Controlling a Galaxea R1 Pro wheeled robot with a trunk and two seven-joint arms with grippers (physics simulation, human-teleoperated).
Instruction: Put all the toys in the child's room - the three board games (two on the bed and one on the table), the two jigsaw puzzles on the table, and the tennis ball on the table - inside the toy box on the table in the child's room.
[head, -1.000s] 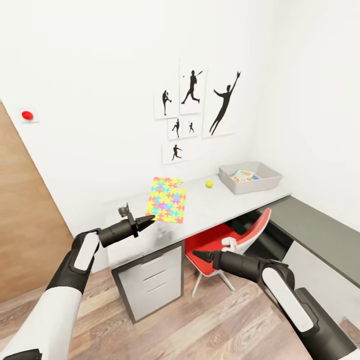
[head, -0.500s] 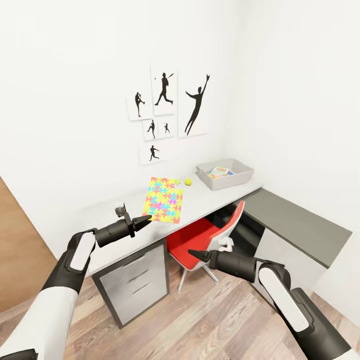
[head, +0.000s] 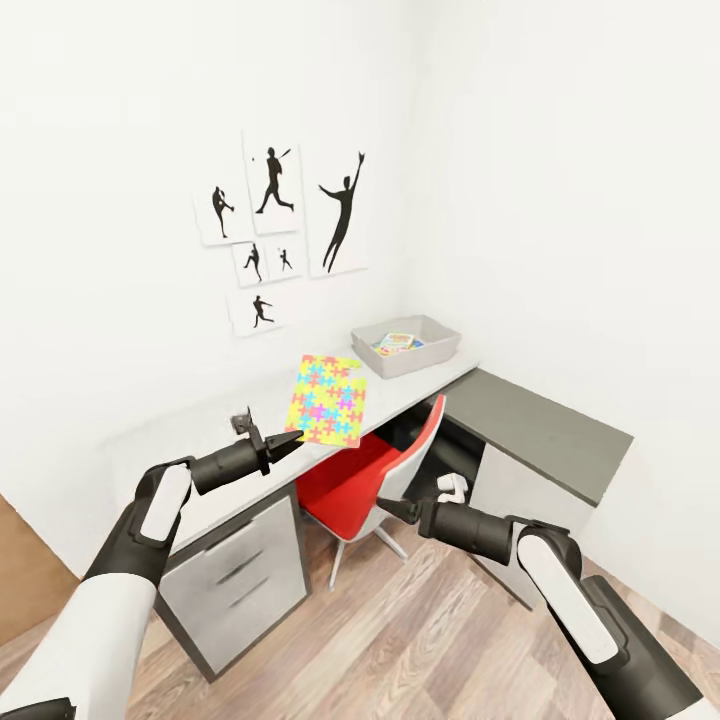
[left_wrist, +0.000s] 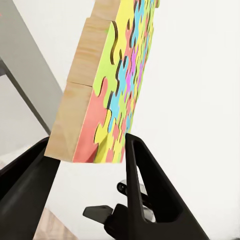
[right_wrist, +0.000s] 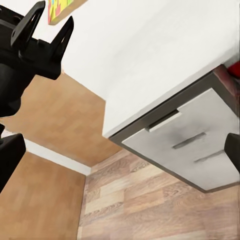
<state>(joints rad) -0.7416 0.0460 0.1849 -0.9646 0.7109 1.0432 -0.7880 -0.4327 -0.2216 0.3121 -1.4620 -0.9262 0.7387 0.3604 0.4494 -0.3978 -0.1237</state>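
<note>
Head view: the left gripper (head: 290, 441) is held out above the near end of the table (head: 200, 440), its fingers clamped on the lower corner of a jigsaw puzzle (head: 328, 399). The puzzle stands up from the fingertips, tilted, clear of the tabletop, its coloured face turned toward the camera. Beyond the puzzle, at the far end of the table near the room's corner, sits the toy box (head: 405, 346), with a colourful board game (head: 396, 344) lying inside it. Below and to the right of the left gripper, a red chair (head: 365, 478) is pushed under the table, and a white drawer unit (head: 235, 578) stands under the near end.

In the left wrist view, the two black fingers (left_wrist: 142, 172) pinch the thick wooden edge of the puzzle (left_wrist: 117, 80) from both sides.

The right gripper (head: 385, 510) hangs low in front of the chair, well apart from the table's things and holding nothing; whether its fingers are parted or together I cannot tell. The right wrist view looks at the drawer unit (right_wrist: 192, 145) and the wood floor (right_wrist: 150, 210).
</note>
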